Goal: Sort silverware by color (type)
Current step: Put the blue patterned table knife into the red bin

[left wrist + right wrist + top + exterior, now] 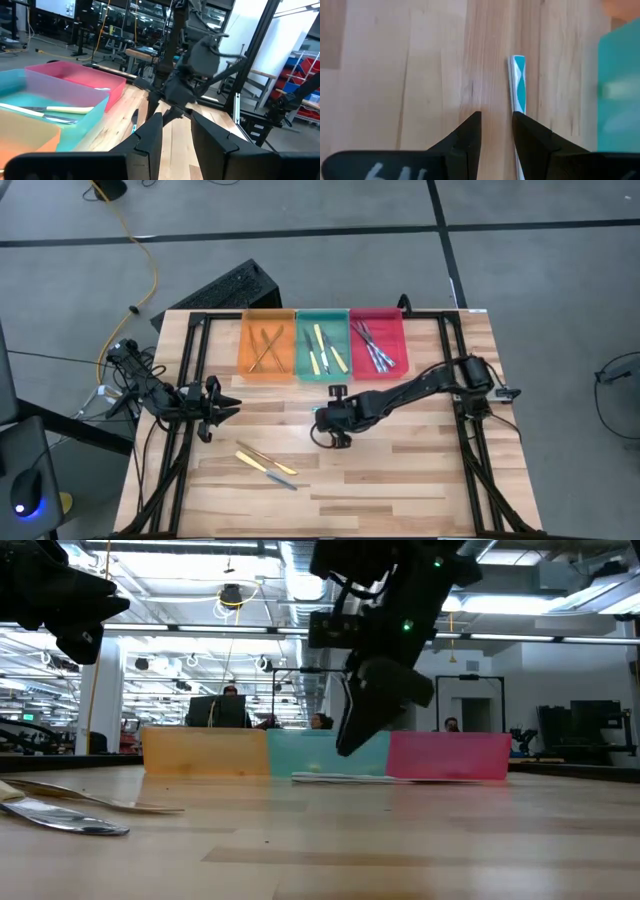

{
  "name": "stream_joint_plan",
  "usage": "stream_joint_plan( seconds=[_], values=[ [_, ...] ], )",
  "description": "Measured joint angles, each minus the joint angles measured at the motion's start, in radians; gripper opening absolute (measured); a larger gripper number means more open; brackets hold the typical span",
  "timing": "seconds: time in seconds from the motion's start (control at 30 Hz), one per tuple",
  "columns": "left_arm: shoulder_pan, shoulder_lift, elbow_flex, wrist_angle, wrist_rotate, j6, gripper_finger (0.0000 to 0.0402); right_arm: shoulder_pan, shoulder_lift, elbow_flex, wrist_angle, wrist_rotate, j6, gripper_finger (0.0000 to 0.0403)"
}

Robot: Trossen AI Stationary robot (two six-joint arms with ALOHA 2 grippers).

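Hovering low over the middle of the wooden worktop (400,465), the right gripper (496,131) points down with its two dark fingers (467,137) a narrow gap apart and nothing between them. Just beside that gap, a little off to one side, a slim utensil with a teal-and-white handle (518,82) lies flat on the wood; whether a finger touches it cannot be told. From above, this gripper (328,425) sits just in front of the green tray (322,370), with its dark arm reaching back to the worktop's right side.

The left gripper (176,131) is held above the left side of the worktop, near the frame rail, aimed toward the right arm. Its fingers (150,137) are also slightly parted and empty.

Three shallow plastic trays stand side by side along the far edge. The orange tray (252,368) on the left holds thin bronze-gold utensils (266,346), crossed over each other. The green tray in the middle holds pale yellow-handled utensils (326,350). The red tray (398,330) on the right holds silver utensils with bluish handles (373,347).

On the near left part of the worktop, well apart from both grippers, two loose utensils (265,461) lie close together at a slant, a gold one and a yellow-handled one with its silvery blade at the near end. The low camera shows these as flat metal shapes (70,815) on the wood, with an open workshop behind the trays.
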Motion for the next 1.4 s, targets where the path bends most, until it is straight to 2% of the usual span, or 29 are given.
stream_joint_plan(
  seconds=[0.17,0.37,0.57,1.07,1.3,1.4],
  values=[
    [0.000,0.000,0.000,0.000,0.000,0.000,0.0089,-0.020,-0.107,-0.128,0.211,-0.015,0.014,0.0133],
    [0.000,0.000,0.000,0.000,0.000,0.000,0.0089,-0.032,-0.244,-0.371,0.508,-0.027,0.010,0.0133],
    [0.000,0.000,0.000,0.000,0.000,0.000,0.0089,-0.048,-0.273,-0.511,0.670,-0.025,0.014,0.0133],
    [0.000,0.000,0.000,0.000,0.003,0.000,0.0089,-0.111,-0.087,-0.515,0.777,-0.061,0.006,0.0133],
    [0.000,0.000,0.000,0.000,0.003,0.000,0.0089,-0.134,-0.064,-0.515,0.780,-0.109,0.014,0.0131],
    [0.000,0.000,0.000,0.000,0.004,0.000,0.0089,-0.135,-0.063,-0.514,0.774,-0.112,0.032,0.0118]
  ],
)
